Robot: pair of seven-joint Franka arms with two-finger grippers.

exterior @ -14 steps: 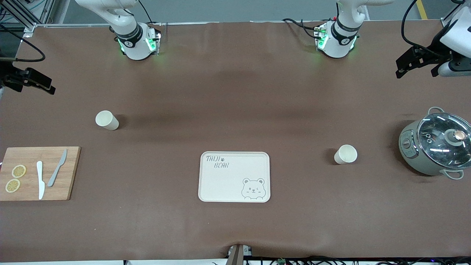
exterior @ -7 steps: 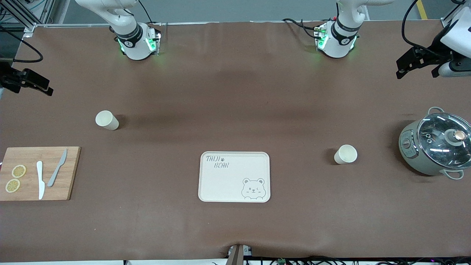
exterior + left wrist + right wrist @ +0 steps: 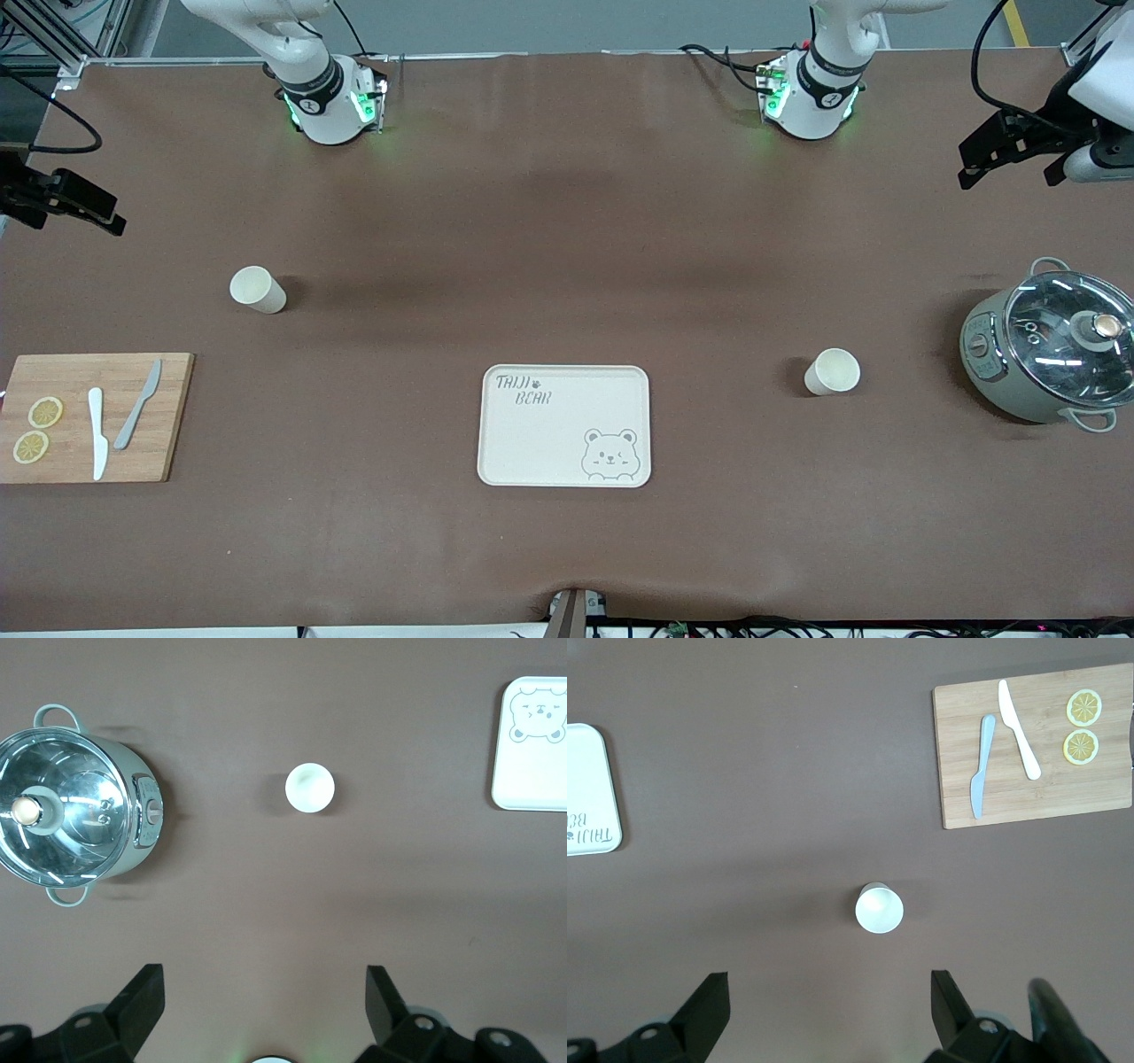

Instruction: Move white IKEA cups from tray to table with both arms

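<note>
Only the right gripper has shifted slightly since a second ago: the left gripper (image 3: 1010, 159) sits practically where it was in the front view at the left arm's end of the table, and the right gripper (image 3: 62, 202) has drifted lower at the right arm's end. Nothing on the table has moved.

Front view. Two white cups stand upright on the brown table (image 3: 567, 549), well apart. One cup (image 3: 257, 289) lies toward the right arm's end, farther from the camera than the wooden board (image 3: 168, 443). The other cup (image 3: 833, 371) lies toward the left arm's end, between the tray (image 3: 549, 443) and the pot (image 3: 1045, 354). Both look empty. Tray is cream, rectangular, nothing on it; printed "TAIJI BEAR" plus a bear face. Board carries two lemon slices (image 3: 37, 430), a white knife (image 3: 97, 432) and a grey knife (image 3: 137, 416). Pot is grey-green with a glass lid and knob; contents cannot be told.

Left wrist view. Fingers (image 3: 142, 1001) spread wide apart, gripping nothing. Cup (image 3: 309, 788) seen from above, interior empty. Pot (image 3: 75, 819) beside it, tray corner (image 3: 532, 788) with bear at the edge.

Right wrist view. Fingers (image 3: 709, 1001) likewise wide apart, holding nothing. Cup (image 3: 879, 908) from above, empty. Board (image 3: 957, 771) with knives and lemon slices; tray edge (image 3: 589, 771) shows partial lettering.
</note>
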